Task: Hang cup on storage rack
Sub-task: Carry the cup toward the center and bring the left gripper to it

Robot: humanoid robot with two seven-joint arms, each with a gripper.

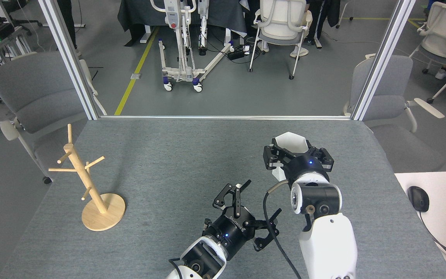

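The right gripper [289, 152] is clamped on a small matte white cup with a hexagonal rim and faceted sides [290, 142], holding it upright and mouth-up above the grey felt-covered surface [192, 155], right of centre and nearer the far edge than the near one. The left gripper [251, 203], black with its fingers spread wide and nothing between them, hovers near the surface's near edge, just beside the right arm's black cable [270, 228]. A light wooden mug tree with a slim post, short angled pegs and a round disc base [87, 186] stands upright by the left edge, well apart from both grippers, its pegs bare.
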